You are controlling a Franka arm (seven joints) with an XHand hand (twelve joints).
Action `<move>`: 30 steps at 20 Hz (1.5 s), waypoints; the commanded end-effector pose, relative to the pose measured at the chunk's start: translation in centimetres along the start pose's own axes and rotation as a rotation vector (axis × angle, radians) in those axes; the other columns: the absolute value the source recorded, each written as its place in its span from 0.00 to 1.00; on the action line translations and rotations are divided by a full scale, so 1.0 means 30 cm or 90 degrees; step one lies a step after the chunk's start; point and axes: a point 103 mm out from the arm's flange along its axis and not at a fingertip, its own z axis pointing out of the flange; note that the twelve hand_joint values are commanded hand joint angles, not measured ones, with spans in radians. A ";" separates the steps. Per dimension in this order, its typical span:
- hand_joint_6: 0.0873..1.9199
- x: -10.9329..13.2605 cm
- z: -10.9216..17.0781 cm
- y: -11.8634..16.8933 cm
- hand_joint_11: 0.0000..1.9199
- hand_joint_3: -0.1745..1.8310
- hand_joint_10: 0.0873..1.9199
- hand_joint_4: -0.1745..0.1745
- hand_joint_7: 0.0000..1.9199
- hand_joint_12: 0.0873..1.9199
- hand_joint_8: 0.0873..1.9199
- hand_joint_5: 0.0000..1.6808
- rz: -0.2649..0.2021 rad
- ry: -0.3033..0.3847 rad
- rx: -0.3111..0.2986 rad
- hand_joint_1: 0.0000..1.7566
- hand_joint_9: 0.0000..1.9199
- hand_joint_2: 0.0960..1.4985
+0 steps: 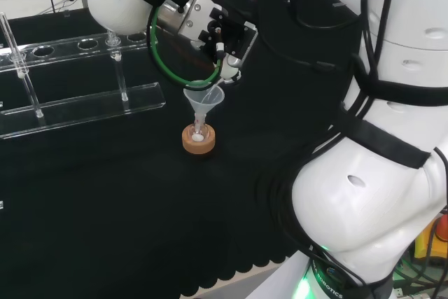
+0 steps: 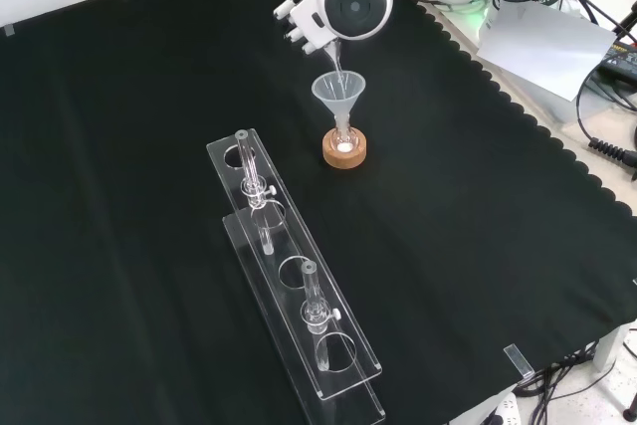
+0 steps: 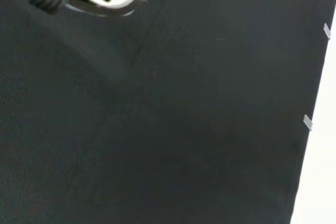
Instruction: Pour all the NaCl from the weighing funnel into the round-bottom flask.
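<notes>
The cork ring (image 2: 345,150) is the landmark, standing on the cloth (image 2: 119,146). On the ring sits the flask (image 2: 344,141), with a funnel (image 2: 338,92) upright in its neck. Directly above the funnel, in the front view, is the hand (image 2: 299,22), with the weighing funnel (image 2: 336,59) slanting down from it to the funnel's mouth. In the front view the rack (image 2: 299,296) lies to the ring's lower left; in the head view (image 1: 77,96) it lies left of the ring (image 1: 199,138).

No text, label, number or sign can be read on anything on the bench except the robot's arm.
</notes>
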 end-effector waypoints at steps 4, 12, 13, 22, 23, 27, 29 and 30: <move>0.56 -0.003 -0.015 -0.007 0.31 0.51 0.22 1.00 0.33 0.62 0.31 0.63 0.007 -0.020 0.005 0.61 0.48 0.41; 0.56 -0.007 -0.027 -0.010 0.30 0.51 0.22 1.00 0.33 0.62 0.31 0.63 0.014 -0.043 0.009 0.61 0.48 0.41; 0.56 -0.008 -0.028 -0.010 0.30 0.51 0.22 1.00 0.33 0.62 0.31 0.63 0.014 -0.045 0.009 0.61 0.48 0.41; 0.56 -0.010 -0.048 -0.016 0.30 0.51 0.22 1.00 0.33 0.62 0.31 0.63 0.024 -0.075 0.009 0.61 0.48 0.41; 0.56 -0.011 -0.050 -0.016 0.30 0.51 0.22 1.00 0.33 0.62 0.31 0.63 0.026 -0.078 0.008 0.61 0.48 0.41; 0.56 -0.012 -0.057 -0.020 0.30 0.51 0.22 1.00 0.33 0.62 0.31 0.63 0.027 -0.085 0.007 0.61 0.48 0.41; 0.56 -0.011 -0.060 -0.024 0.30 0.51 0.22 1.00 0.33 0.62 0.31 0.63 0.027 -0.085 0.006 0.61 0.48 0.41; 0.56 -0.010 -0.059 -0.024 0.30 0.51 0.22 1.00 0.33 0.62 0.31 0.63 0.026 -0.086 0.006 0.61 0.48 0.41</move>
